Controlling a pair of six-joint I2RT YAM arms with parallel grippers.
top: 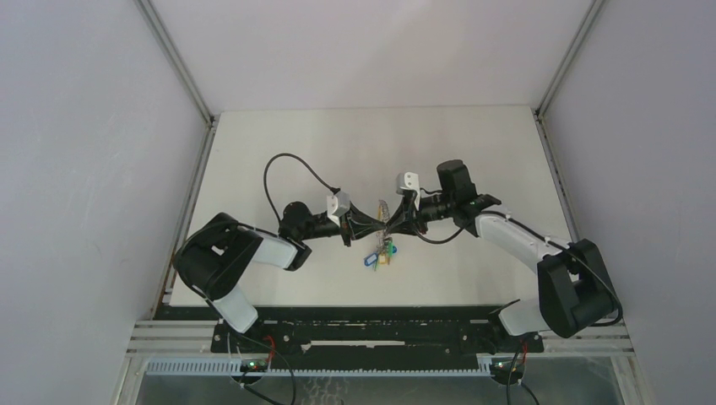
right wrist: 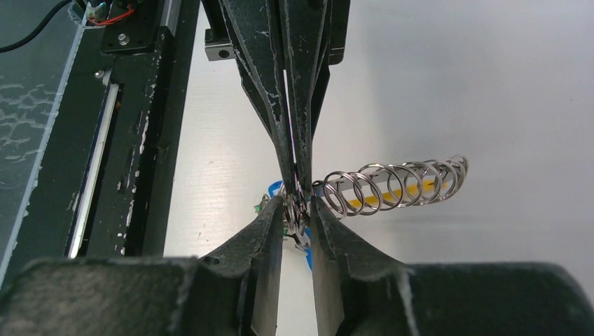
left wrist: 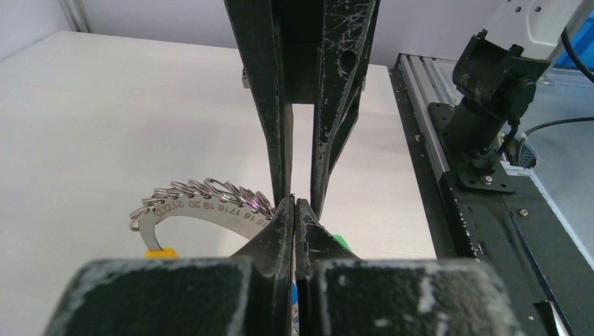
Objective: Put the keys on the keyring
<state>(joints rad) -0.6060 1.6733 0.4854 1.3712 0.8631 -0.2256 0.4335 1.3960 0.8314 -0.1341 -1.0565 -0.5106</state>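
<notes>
At the centre of the worktop (top: 287, 152), the keyring (right wrist: 392, 185) is held up between both arms. The left pincer (left wrist: 294, 208) reaches in from 9 o'clock, its fingers pressed together. The right pincer (right wrist: 298, 210), from 3 o'clock, is part open at the keyring's small loops. Blue tags (top: 371, 260) dangle toward 6 o'clock.

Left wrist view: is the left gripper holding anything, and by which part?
The left gripper is shut on the keyring, pinching one end of its curved numbered band; the contact itself is hidden behind the fingertips.
</notes>
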